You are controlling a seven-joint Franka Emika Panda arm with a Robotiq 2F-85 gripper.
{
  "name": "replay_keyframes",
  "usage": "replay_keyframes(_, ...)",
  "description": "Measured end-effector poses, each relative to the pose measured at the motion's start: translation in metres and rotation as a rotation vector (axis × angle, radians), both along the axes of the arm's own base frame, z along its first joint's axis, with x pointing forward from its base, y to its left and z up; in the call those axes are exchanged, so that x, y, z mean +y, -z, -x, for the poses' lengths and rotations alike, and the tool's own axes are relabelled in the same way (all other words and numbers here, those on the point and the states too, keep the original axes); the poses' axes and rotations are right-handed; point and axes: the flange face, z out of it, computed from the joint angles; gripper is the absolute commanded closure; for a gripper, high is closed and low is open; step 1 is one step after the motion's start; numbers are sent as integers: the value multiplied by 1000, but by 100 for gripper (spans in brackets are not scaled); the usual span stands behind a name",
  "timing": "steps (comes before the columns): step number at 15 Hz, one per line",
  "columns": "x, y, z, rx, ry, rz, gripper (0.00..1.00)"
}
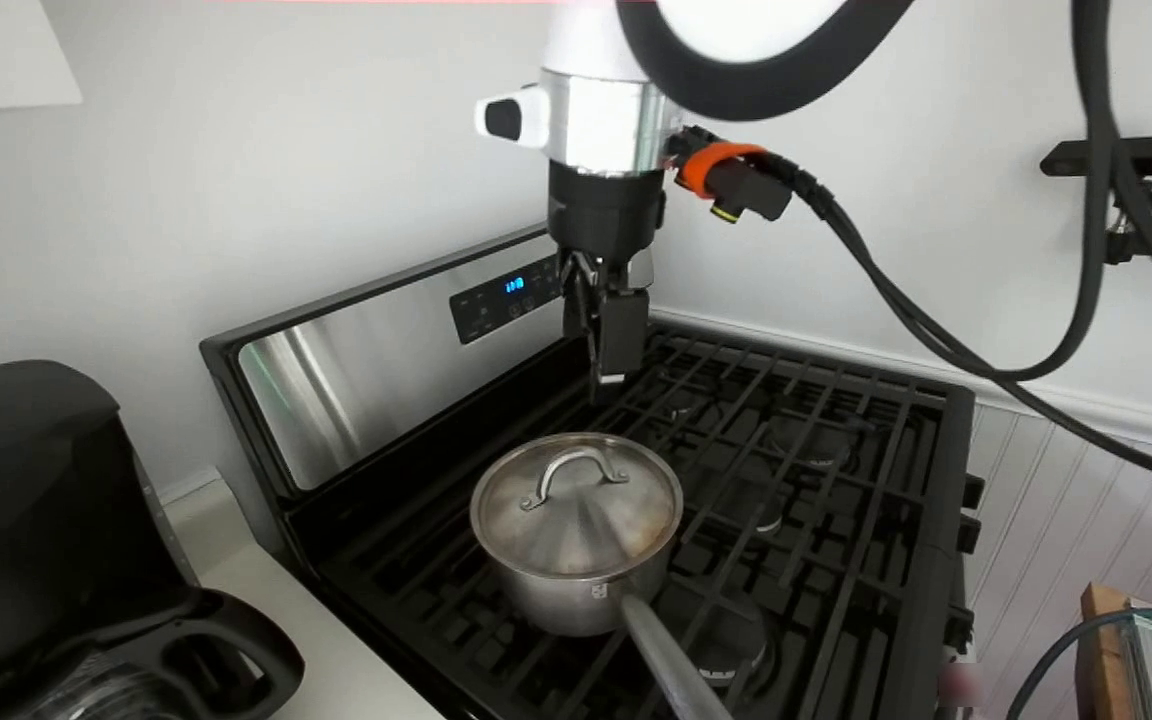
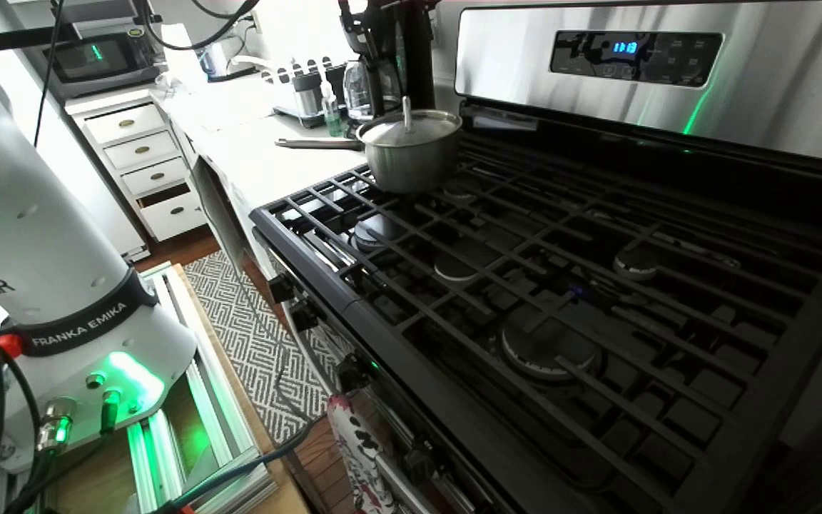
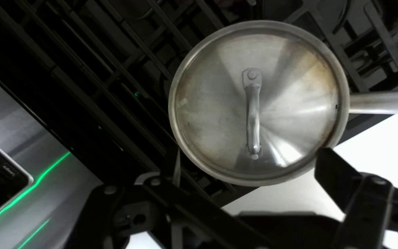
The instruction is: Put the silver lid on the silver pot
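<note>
"What's largest here?"

"A gas stove (image 1: 386, 390) with black grates (image 2: 454, 343) and a steel back panel (image 2: 775, 78), then a pale counter (image 2: 240, 135) beside it. A white robot arm (image 2: 61, 235) stands across from the stove's front. On the counter sits a black coffee maker (image 1: 26, 480)."

"What's on the stove?"

"The silver pot (image 1: 571, 607), upright on the grates at the end nearest the counter, its long straight handle (image 1: 671, 660) sticking out. The silver lid (image 3: 212, 114) lies on the pot, covering its mouth."

"Is anything gripping it?"

"No. The black gripper (image 1: 608, 372) hangs near, higher than the lid and apart from it, its jaws spread wide and holding nothing. Smallest are the lid's arched metal handle (image 3: 253, 117), riveted at both ends, and the blue clock digits (image 2: 625, 47) on the panel."
</note>
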Motion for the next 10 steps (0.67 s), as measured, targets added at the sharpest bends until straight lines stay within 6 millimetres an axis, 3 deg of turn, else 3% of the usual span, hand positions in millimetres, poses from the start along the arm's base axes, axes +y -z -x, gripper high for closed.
replay_keyframes(6, -35, -15, 46, -46, 4, -115, 0)
replay_keyframes(10, -43, -18, 59, -56, 31, -159, 0)
